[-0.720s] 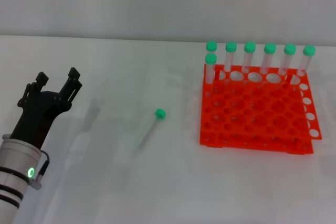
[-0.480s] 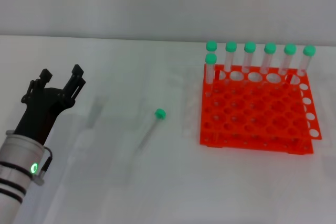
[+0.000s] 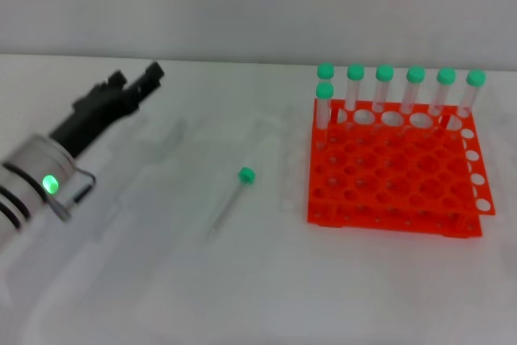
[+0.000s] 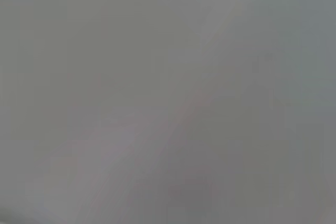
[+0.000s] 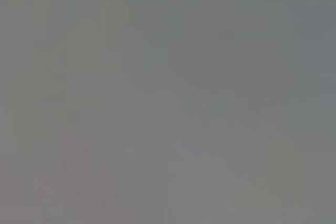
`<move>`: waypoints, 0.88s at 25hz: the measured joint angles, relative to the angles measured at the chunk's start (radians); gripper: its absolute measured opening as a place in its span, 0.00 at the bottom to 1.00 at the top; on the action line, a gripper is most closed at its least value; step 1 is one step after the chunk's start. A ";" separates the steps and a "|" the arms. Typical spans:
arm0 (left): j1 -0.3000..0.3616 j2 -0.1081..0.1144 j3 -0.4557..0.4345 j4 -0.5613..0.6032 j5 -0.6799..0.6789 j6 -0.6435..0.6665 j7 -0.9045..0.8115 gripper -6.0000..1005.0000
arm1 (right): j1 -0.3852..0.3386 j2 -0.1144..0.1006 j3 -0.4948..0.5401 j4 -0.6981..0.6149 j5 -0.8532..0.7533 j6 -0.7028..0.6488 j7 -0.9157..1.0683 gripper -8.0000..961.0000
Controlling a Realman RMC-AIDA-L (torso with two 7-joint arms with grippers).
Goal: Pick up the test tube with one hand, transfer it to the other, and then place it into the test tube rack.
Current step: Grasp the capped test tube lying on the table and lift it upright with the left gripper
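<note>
Slim clear plastic test tube with round green screw cap [image 3: 232,195] lies flat on the white table [image 3: 161,280], well apart from the black two-fingered left gripper [image 3: 144,80] on its white and silver arm, which hangs over the table's left side, turned side-on; its fingers are parted. Bright orange-red square plastic rack [image 3: 392,175] stands to the tube's right, apart from it, with seven green-capped clear tubes [image 3: 384,86] upright: six along its far row, one just in front at the left corner.

Head camera above, angled downward.

White table [image 3: 242,280], plain pale grey wall [image 3: 242,6] behind
</note>
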 joint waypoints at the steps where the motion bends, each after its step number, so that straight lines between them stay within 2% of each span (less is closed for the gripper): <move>1: -0.026 0.021 0.000 -0.028 0.054 0.012 -0.086 0.83 | 0.000 0.000 0.000 0.000 0.000 0.000 0.000 0.89; 3: -0.080 0.065 0.000 -0.091 0.171 0.055 -0.265 0.83 | 0.002 0.000 0.000 0.000 0.000 0.000 0.001 0.89; 6: -0.171 0.108 0.009 -0.200 0.327 0.136 -0.485 0.82 | 0.006 -0.001 0.000 0.000 0.000 0.001 0.001 0.89; 7: -0.200 0.119 0.021 -0.237 0.367 0.163 -0.543 0.82 | 0.006 -0.001 0.000 0.000 0.000 0.001 0.001 0.89; 9: -0.266 0.133 0.108 -0.336 0.421 0.209 -0.675 0.82 | 0.007 -0.001 0.000 -0.005 0.000 0.000 0.001 0.89; 12: -0.346 0.138 0.340 -0.466 0.436 0.270 -0.840 0.82 | 0.008 0.000 0.000 -0.011 0.000 -0.001 0.001 0.89; 14: -0.400 0.131 0.457 -0.550 0.484 0.319 -0.928 0.81 | 0.009 0.000 0.000 -0.012 0.000 -0.002 0.001 0.89; 17: -0.470 0.121 0.485 -0.632 0.607 0.362 -1.021 0.81 | 0.012 0.000 0.000 -0.012 0.000 -0.003 0.001 0.88; 22: -0.590 0.113 0.476 -0.649 0.868 0.373 -1.174 0.80 | 0.015 0.000 0.000 -0.012 -0.001 -0.004 0.001 0.88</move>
